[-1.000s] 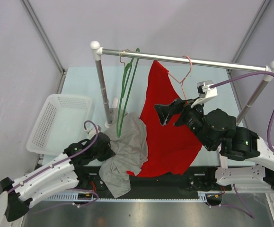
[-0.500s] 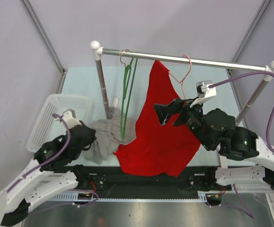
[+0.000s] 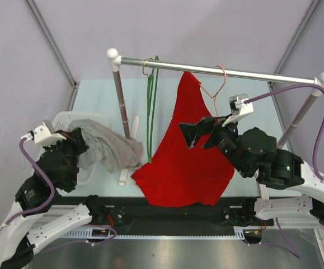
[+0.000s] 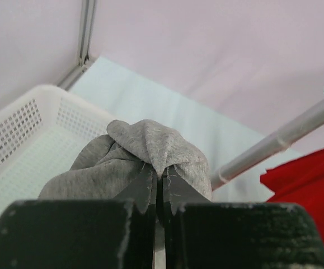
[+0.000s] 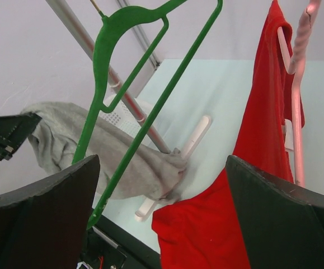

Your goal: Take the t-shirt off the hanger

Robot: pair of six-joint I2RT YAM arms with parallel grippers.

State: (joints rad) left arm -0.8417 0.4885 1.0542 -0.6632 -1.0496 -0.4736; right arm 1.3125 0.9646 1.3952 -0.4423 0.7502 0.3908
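My left gripper [image 3: 79, 140] [image 4: 162, 180] is shut on a fold of the grey t-shirt [image 3: 110, 152] [image 4: 145, 143] and holds it up beside the white basket [image 3: 66, 116] [image 4: 16, 134]. The shirt trails right toward the rack post and also shows in the right wrist view [image 5: 122, 162]. The green hanger [image 3: 150, 106] [image 5: 134, 134] hangs bare on the rail [image 3: 245, 73]. My right gripper [image 3: 202, 135] [image 5: 162, 213] is open and empty, in front of the red t-shirt [image 3: 184, 168] [image 5: 262, 140] on the pink hanger [image 3: 220, 87] [image 5: 296, 101].
The rack's left post [image 3: 120, 103] stands between the basket and the green hanger, with a white foot bar [image 3: 129, 151] on the table. The right post [image 3: 301, 115] slants at the far right. Frame struts run along both sides.
My left gripper has carried the grey t-shirt up and to the left, from the table's front to the basket. The red shirt's hem swung left. The right arm has barely moved.
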